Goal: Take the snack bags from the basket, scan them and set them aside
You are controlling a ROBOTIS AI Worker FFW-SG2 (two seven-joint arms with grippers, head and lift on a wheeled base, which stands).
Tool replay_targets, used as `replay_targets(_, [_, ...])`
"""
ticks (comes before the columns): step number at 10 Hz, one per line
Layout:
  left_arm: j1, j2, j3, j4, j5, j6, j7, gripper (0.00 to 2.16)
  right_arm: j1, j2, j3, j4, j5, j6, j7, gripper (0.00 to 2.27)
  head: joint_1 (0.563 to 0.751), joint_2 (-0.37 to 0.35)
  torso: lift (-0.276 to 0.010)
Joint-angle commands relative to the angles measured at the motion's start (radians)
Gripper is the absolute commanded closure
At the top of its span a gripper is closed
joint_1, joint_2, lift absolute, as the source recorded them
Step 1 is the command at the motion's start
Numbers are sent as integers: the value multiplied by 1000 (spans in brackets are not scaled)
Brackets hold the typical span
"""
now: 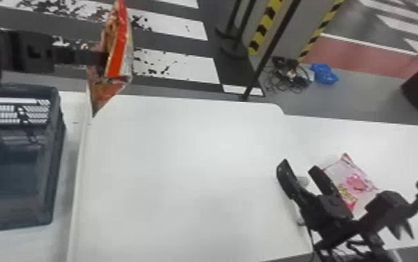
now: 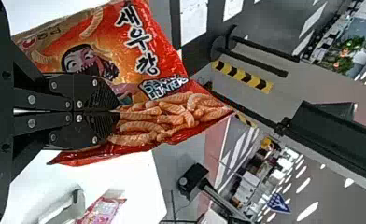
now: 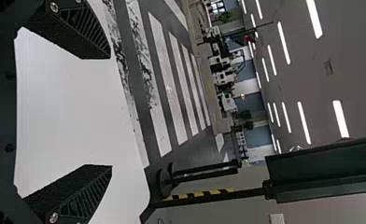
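Because the left gripper point(image 2: 118, 111) holds the red bag point(image 2: 160, 44) in a narrow, closed pinch, aloft near the basket point(image 1: 57, 146), a hasty handover to the right gripper point(image 1: 299, 167), wide open and empty, could let it twist or fall.

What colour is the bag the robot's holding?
The bag is mostly red and orange, clearest in the left wrist view.

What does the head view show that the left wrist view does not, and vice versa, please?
The head view has the basket and a blue item on the floor. The left wrist view has ceiling lights and greenery. Both share the red-orange snack bag in the left gripper, the pink snack bag, and the white table.
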Motion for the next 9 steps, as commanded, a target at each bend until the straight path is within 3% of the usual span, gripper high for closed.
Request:
replay_targets(1, [-24,-15,-66,73,-16,-25,-12,2061,-15,0,-6,17,1,-4,-3,90,695,-350,-75])
replay_targets(4, [-41,-22,-188,193,-62,-114,-46,2061,-44,1,-6,29,-2,-4,-14,90,695,-350,-75])
replay_targets(9, [-29,-22,-435,417,-120,-338,-33,2061,-67,1,-7,36,-16,-4,-21,90,695,-350,-75])
